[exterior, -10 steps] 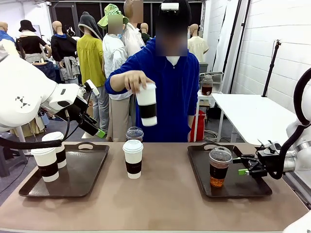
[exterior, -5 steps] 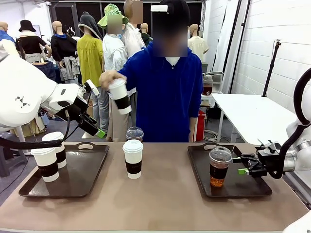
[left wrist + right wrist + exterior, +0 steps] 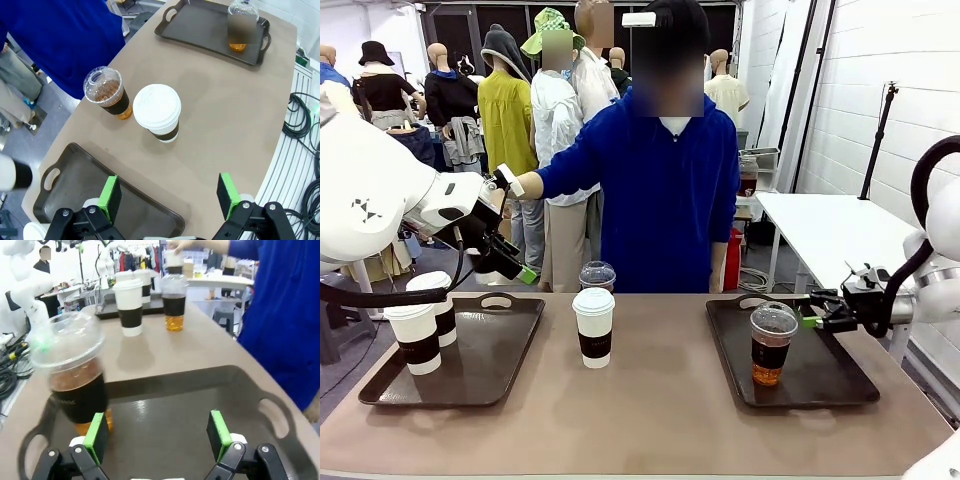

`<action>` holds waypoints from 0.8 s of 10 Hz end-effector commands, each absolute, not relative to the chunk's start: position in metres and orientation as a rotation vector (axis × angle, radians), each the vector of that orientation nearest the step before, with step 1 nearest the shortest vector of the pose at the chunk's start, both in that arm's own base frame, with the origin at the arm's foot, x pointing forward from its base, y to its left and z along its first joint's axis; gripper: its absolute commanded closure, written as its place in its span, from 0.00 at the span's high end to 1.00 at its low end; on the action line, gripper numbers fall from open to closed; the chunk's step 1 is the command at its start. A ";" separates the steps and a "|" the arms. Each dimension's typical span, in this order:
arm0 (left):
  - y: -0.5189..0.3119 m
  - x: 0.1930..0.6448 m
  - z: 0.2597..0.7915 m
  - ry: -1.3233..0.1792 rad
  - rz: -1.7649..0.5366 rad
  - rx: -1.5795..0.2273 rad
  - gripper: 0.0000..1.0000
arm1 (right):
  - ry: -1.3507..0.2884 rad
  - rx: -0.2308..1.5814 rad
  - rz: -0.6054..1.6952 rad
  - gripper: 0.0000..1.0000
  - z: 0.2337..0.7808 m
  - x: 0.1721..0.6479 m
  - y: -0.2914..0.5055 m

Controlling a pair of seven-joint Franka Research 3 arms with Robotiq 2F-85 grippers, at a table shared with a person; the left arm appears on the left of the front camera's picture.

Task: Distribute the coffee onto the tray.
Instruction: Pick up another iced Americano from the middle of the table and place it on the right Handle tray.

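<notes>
I'm seeing two paper cups [image 3: 412,338] in left-edge tray [image 3: 490,350], brown-drink cup [image 3: 771,345] in right-edge tray [image 3: 830,375], left claw [image 3: 169,195], right claw [image 3: 157,432] both gaping, empty.

Glossy plastic tray [image 3: 175,405], clear plastic cup [image 3: 772,345], matt white paper cup [image 3: 593,327], smooth matt table [image 3: 660,410]

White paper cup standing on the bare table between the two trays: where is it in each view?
Front view: white paper cup, just left of centre.
Left wrist view: white paper cup at centre.
Right wrist view: white paper cup at upper left.
Shared landmark: clear dome-lidded cup beside it.
</notes>
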State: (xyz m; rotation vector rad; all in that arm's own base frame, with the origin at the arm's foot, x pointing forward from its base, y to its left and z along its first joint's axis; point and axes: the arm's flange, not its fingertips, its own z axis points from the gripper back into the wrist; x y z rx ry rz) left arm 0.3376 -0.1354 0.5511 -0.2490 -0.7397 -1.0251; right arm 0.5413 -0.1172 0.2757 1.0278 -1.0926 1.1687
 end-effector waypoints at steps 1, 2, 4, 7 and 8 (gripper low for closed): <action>-0.134 0.337 0.551 -0.736 -1.030 -0.260 1.00 | -1.138 1.031 1.162 1.00 0.267 0.577 -0.110; -0.134 0.337 0.551 -0.736 -1.030 -0.260 1.00 | -1.164 1.019 1.157 1.00 0.264 0.596 -0.102; -0.134 0.337 0.551 -0.736 -1.030 -0.260 1.00 | -1.166 1.011 1.160 1.00 0.257 0.618 -0.080; -0.134 0.337 0.551 -0.736 -1.030 -0.260 1.00 | -1.112 1.075 1.160 1.00 0.245 0.640 -0.050; -0.134 0.337 0.551 -0.736 -1.030 -0.260 1.00 | -1.095 1.090 1.164 1.00 0.243 0.644 -0.039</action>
